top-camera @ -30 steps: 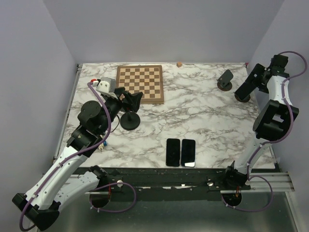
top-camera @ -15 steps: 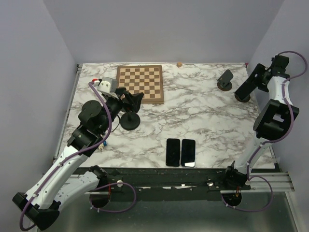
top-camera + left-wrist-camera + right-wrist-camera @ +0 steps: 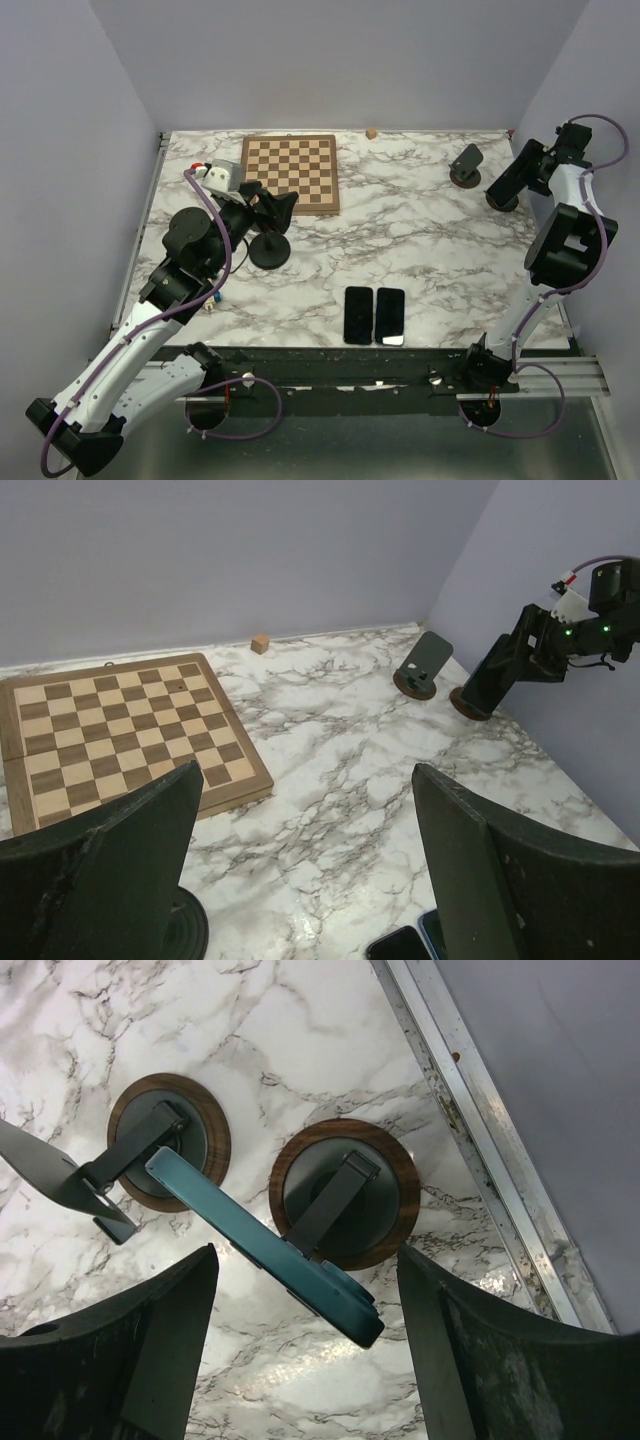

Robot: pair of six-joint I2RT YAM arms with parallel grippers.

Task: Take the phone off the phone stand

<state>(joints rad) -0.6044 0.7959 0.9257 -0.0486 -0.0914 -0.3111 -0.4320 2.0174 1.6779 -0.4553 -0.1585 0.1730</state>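
A teal phone [image 3: 265, 1248] leans on a wood-rimmed phone stand [image 3: 345, 1192] at the table's far right; the stand also shows in the top view [image 3: 502, 195] and the left wrist view [image 3: 480, 685]. My right gripper [image 3: 305, 1257] is open and hovers above the phone, one finger on each side, not touching it. In the top view the right gripper [image 3: 522, 168] is at the phone's upper end. My left gripper [image 3: 308, 772] is open and empty, above a black round stand base [image 3: 268, 250] on the left of the table.
A second, empty stand [image 3: 168, 1140] stands just left of the phone's stand. Two dark phones [image 3: 374, 315] lie flat near the front edge. A chessboard [image 3: 290, 172] and a small wooden cube [image 3: 371, 132] sit at the back. The table's metal rail [image 3: 480, 1150] runs close on the right.
My right wrist has shifted slightly over the stand. The phone still leans on the stand. The left arm has barely moved.
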